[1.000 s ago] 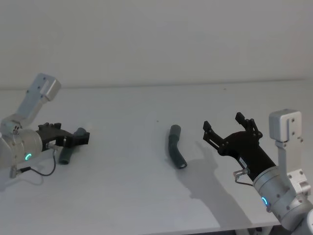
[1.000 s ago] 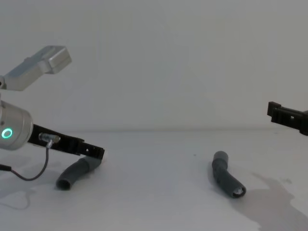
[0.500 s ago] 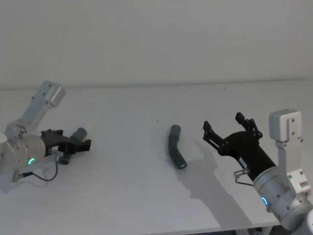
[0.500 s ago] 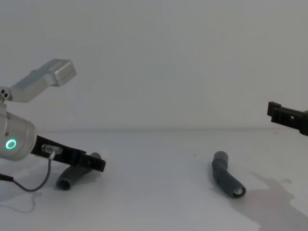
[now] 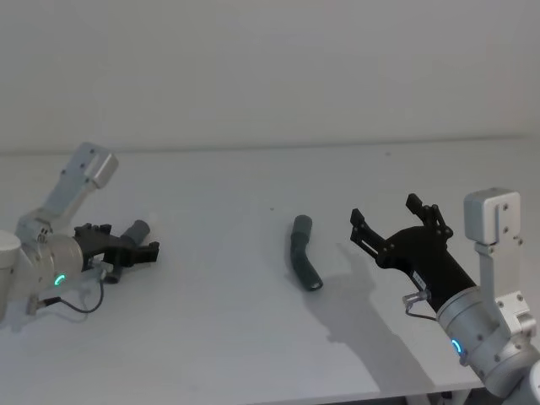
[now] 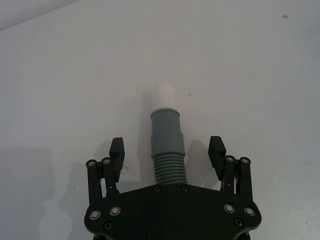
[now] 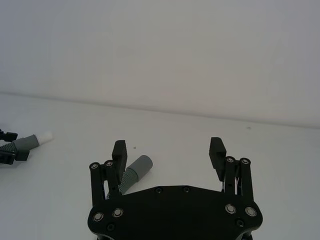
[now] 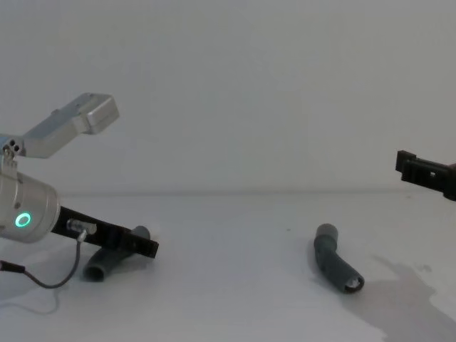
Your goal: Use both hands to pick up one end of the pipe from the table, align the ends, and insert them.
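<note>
Worktop [image 5: 211,337] on my screens is plain matte white, running back to a plain pale wall [image 5: 270,67]. At its 9 o'clock side I have the left gripper [image 6: 167,150] low over the surface, its fingers apart and standing either side of the white-tipped pipe piece [image 6: 166,135] without touching it. That piece lies flat, its long axis running from 7 to 1 o'clock in the head view, and the white tip [image 6: 163,95] juts out past the fingertips at the far end. The collared pipe piece [image 5: 302,257] lies near the middle of the worktop, well apart from the other. It is gently bent, its axis close to 12-to-6, with the collar [image 5: 302,224] at 12 and the open end swung toward 5. My right gripper [image 5: 386,211] hangs above the worktop at about 3 o'clock from that piece, fingers spread wide on nothing, aimed toward 10 o'clock.
</note>
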